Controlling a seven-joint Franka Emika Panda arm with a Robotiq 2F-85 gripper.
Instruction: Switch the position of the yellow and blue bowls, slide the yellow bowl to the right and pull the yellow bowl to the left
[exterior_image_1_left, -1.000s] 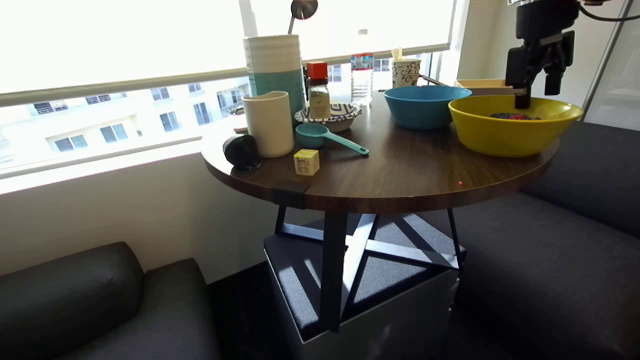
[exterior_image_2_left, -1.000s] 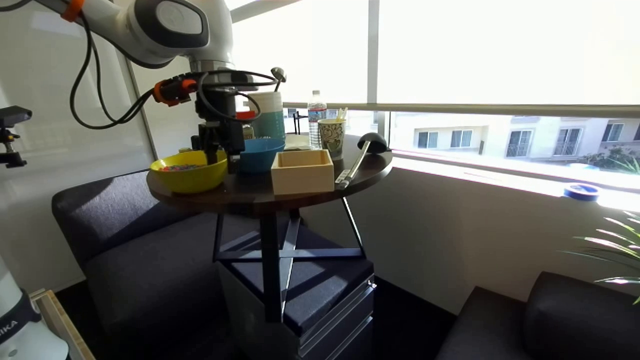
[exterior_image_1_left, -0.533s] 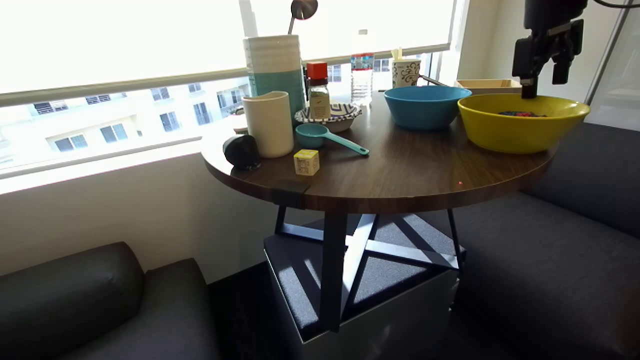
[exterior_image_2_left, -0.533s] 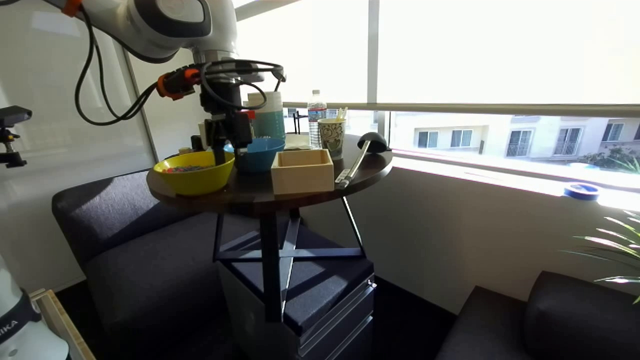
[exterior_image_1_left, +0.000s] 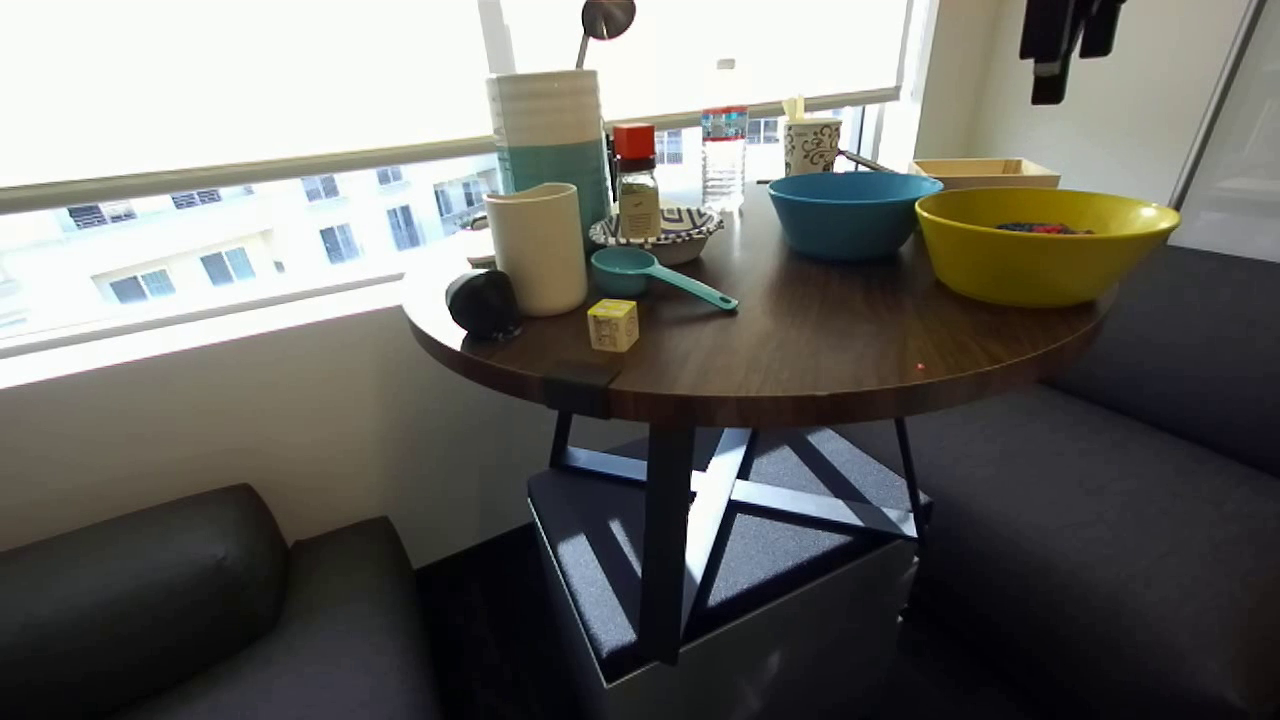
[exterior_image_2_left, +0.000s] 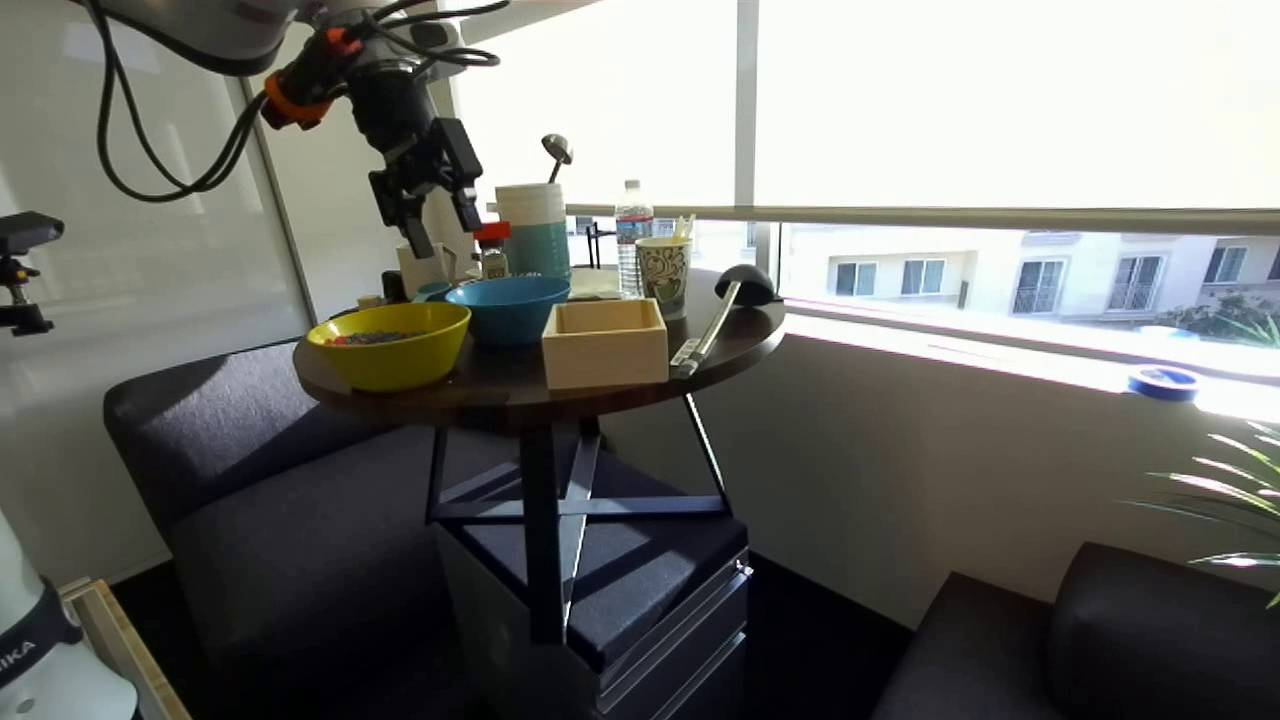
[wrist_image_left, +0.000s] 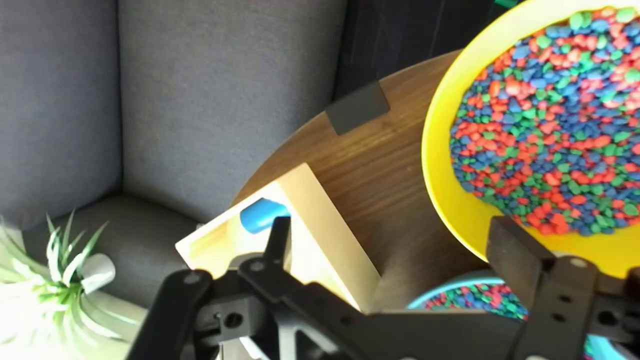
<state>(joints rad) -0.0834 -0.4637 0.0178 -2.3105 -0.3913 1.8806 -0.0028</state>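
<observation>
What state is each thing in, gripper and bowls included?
Gripper: open, empty
Yellow bowl: upright, holding pebbles
Blue bowl: upright, holding pebbles
Wooden box: lidless, blue item inside
Water bottle: upright, capped
Jar: upright, closed
Patterned cup: upright, holding sticks
Scoop: lying flat

In an exterior view, a cream cup (exterior_image_1_left: 538, 250) stood on the desk (exterior_image_1_left: 800, 350) before a crock (exterior_image_1_left: 550, 140), with a black object (exterior_image_1_left: 482, 305) just beside the cup. A teal scoop (exterior_image_1_left: 622, 272) and a block (exterior_image_1_left: 613, 326) lay near them. A red-capped jar (exterior_image_1_left: 638, 205) stood by a patterned dish (exterior_image_1_left: 690, 240), with a bottle (exterior_image_1_left: 724, 165) and a paper cup (exterior_image_1_left: 811, 146) of sticks (exterior_image_1_left: 793, 108) farther back. A box (exterior_image_2_left: 605, 358) stood just beside a ladle (exterior_image_2_left: 722, 313) in an exterior view; in the wrist view, a blue object (wrist_image_left: 261, 215) showed inside. Tape (exterior_image_2_left: 1162, 383) lay by the window (exterior_image_2_left: 998, 262).
</observation>
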